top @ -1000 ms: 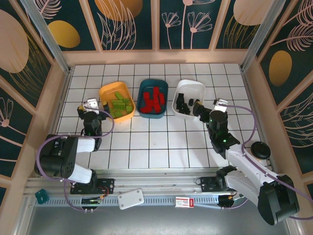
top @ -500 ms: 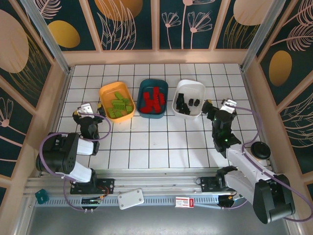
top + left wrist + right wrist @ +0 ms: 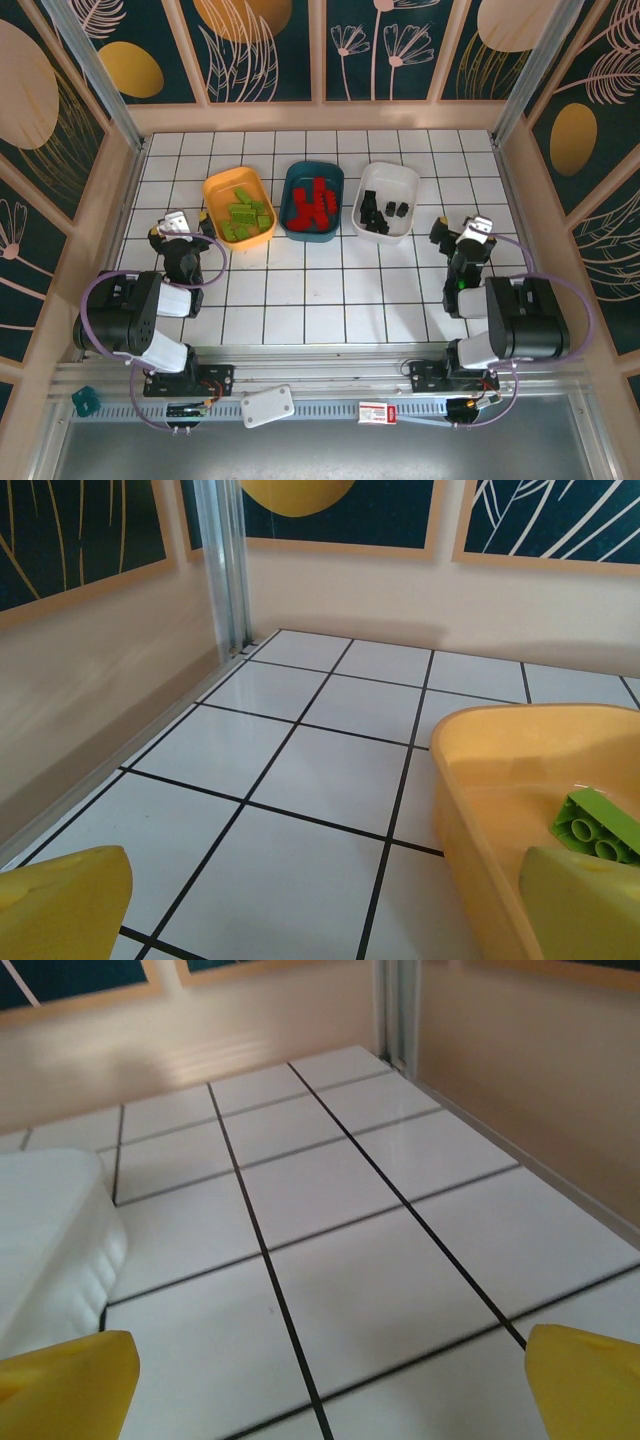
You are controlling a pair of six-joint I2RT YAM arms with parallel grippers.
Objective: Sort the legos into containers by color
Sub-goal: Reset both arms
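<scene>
On the near rail lie a white box [image 3: 267, 405] and a red-and-white label [image 3: 377, 411]. Beyond them the tiled tabletop [image 3: 320, 290] is bare up to the trays. The left gripper [image 3: 178, 228] hovers at 8 o'clock of the orange-yellow tray [image 3: 215, 187], jaws wide and empty. The right gripper [image 3: 462, 232], also spread wide and holding nothing, sits at 4 o'clock of the white tray [image 3: 400, 178]. A second ago it was at that tray's rim, and its arm has since folded back. Green legos [image 3: 243, 213] fill the orange-yellow tray, red legos [image 3: 313, 203] the dark teal tray [image 3: 290, 185], and black legos [image 3: 378, 215] the white one.
</scene>
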